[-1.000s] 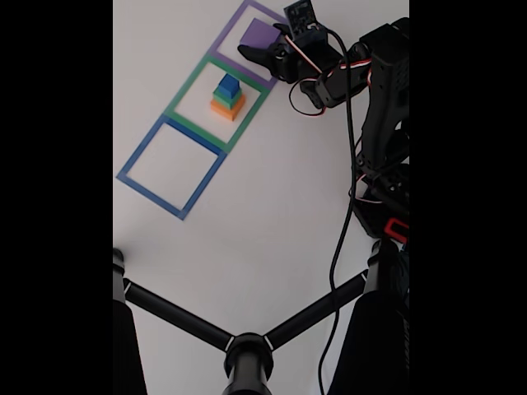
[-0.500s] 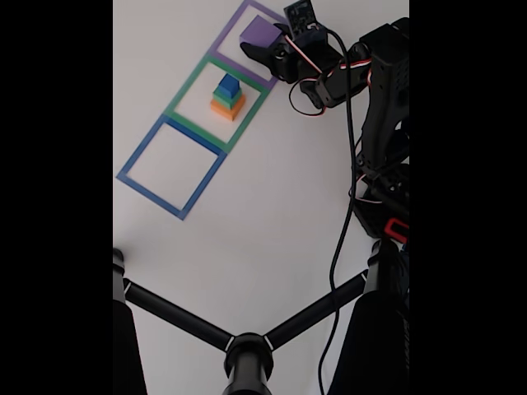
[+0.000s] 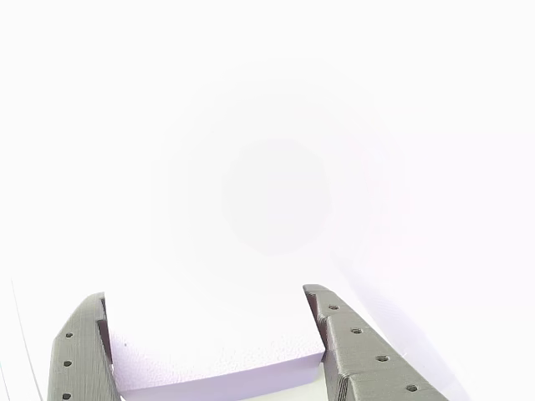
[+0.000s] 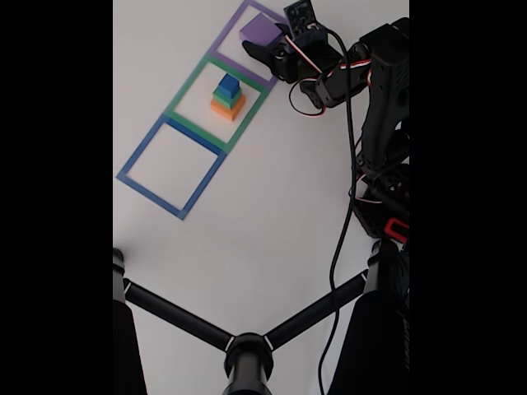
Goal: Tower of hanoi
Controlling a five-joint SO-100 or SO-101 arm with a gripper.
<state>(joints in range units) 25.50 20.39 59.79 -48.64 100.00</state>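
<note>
1. White tabletop [image 4: 272,206] seen from a fixed view, carrying three taped square outlines in a diagonal row: a purple square [image 4: 235,29] at the top, a green square [image 4: 185,86] in the middle, a blue square [image 4: 136,160] lowest and furthest left.
2. Inside the green square stands a small stack [image 4: 227,97] of blocks: orange at the bottom, green in the middle, blue on top.
3. Black arm [image 4: 380,99] reaches in from the right edge of this view, with cables trailing down its side.
4. Its gripper [image 4: 262,43] sits over the purple square, holding a purple block [image 4: 260,31].
5. In the other view, very washed out, two grey fingers [image 3: 81,351] rise from the bottom edge, one on each side of the purple block [image 3: 217,363].
6. Both fingers press against the block's sides, so they are grasping it.
7. Whether the block touches the tabletop or is lifted off it cannot be told.
8. Black tripod legs [image 4: 247,346] cross the bottom of the fixed view, in front of the tabletop.
</note>
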